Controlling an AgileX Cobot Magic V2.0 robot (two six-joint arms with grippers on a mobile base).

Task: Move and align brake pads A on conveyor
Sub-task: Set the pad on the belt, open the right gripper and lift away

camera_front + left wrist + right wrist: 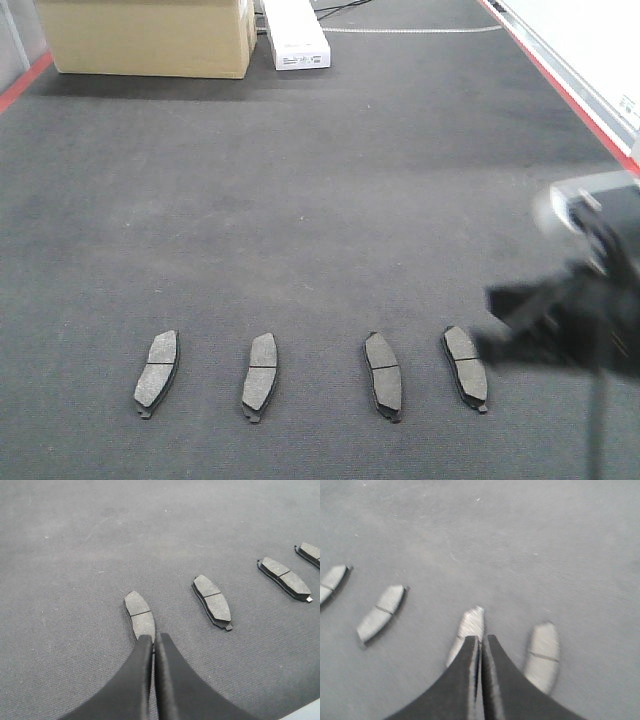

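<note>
Four pads in a row on the belt

You see four brake pads (157, 373) (260, 376) (383, 375) (465, 367) lying side by side, apart from each other, near you on the conveyor (300, 200). Far behind them, at the back left, a box (150, 35) sits on the belt, with a smaller carton (295, 35) just to its right.

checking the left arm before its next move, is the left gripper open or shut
Shut and holding nothing. In the left wrist view the left gripper has its two fingers pressed together, hovering over the near end of a brake pad on the belt.
</note>
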